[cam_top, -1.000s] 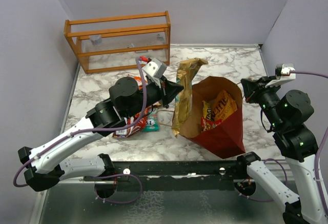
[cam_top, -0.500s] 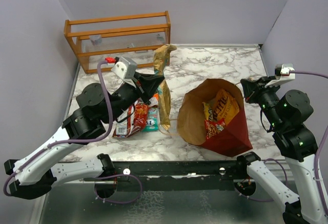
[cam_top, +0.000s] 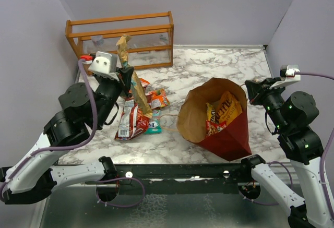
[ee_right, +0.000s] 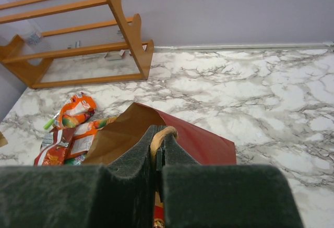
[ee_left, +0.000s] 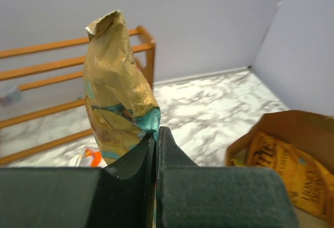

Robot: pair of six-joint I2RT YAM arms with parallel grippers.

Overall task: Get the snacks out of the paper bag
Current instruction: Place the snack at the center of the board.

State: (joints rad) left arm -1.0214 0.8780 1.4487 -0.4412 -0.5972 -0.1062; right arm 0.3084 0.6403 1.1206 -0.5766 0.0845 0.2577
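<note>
The paper bag (cam_top: 229,134) lies on its side right of centre, dark red outside, with its brown mouth open toward the left. Yellow and red snacks (cam_top: 222,114) show inside it. My right gripper (cam_top: 250,89) is shut on the bag's cord handle (ee_right: 166,132) at the rim. My left gripper (cam_top: 127,76) is raised over the table's left side and shut on a long gold and teal snack packet (cam_top: 134,84), which stands above the jaws in the left wrist view (ee_left: 116,100). Several orange and red packets (cam_top: 138,116) lie loose on the marble below it.
An orange wooden rack (cam_top: 122,40) stands along the back wall at the left. Grey walls close in on both sides. The bag's mouth (ee_left: 274,126) shows at the right of the left wrist view. A thin green pen (ee_right: 49,124) lies by the loose packets.
My left arm has swung left and back from the bag's mouth, carrying the gold packet over the loose packets. The bag has shifted slightly. The right arm has stayed put.
</note>
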